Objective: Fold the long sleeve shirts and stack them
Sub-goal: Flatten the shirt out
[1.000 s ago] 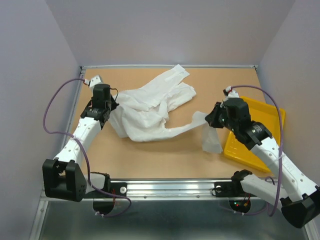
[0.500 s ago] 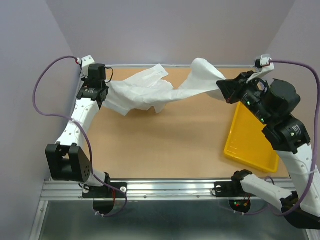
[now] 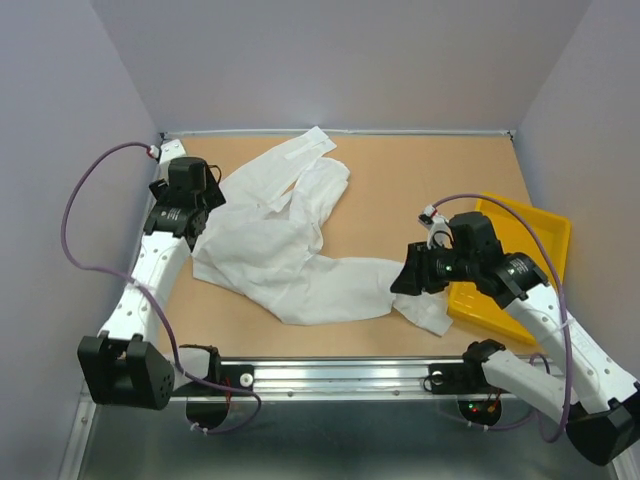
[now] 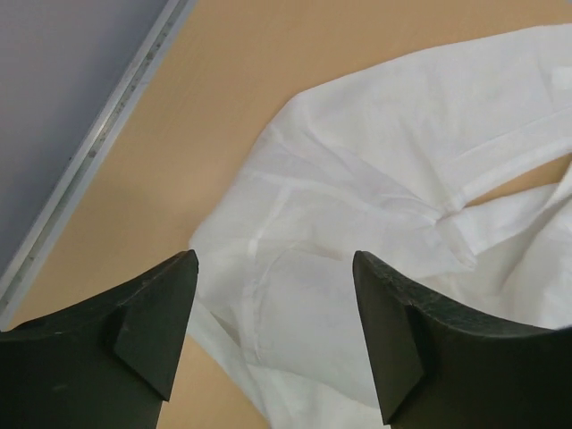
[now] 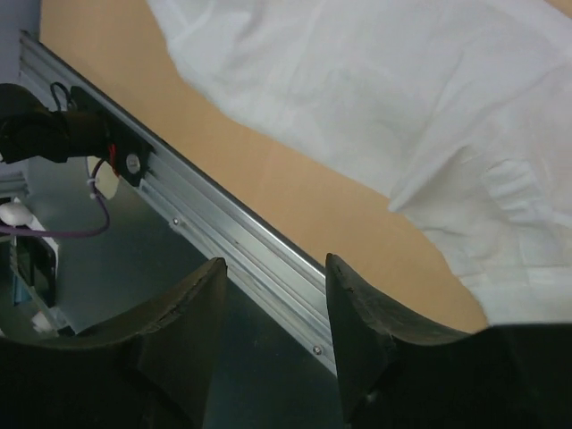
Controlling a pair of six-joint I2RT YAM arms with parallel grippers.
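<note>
Shirt [image 3: 280, 250] is seen lying wrinkly on the table [image 3: 430, 180], only one, white w/ long sleeves. It is spread from the far L part of the table down to the near R. One sleeve is pointed at the far edge. Another part is stretched to the near R and ends just beside the yellow tray [image 3: 530, 235], which is set at the R side of the table. L end effector [image 4: 274, 268] is held above the shirt's L edge; its fingers are spread apart and nothing is pinched btwn them. R end effector [image 5: 273, 268] is held near the shirt's near-R end, above the table just L of the yellow tray. Its fingers are apart too, w/ nothing gripped. The shirt is not folded yet; it is laid open in loose bumps and creases.
</note>
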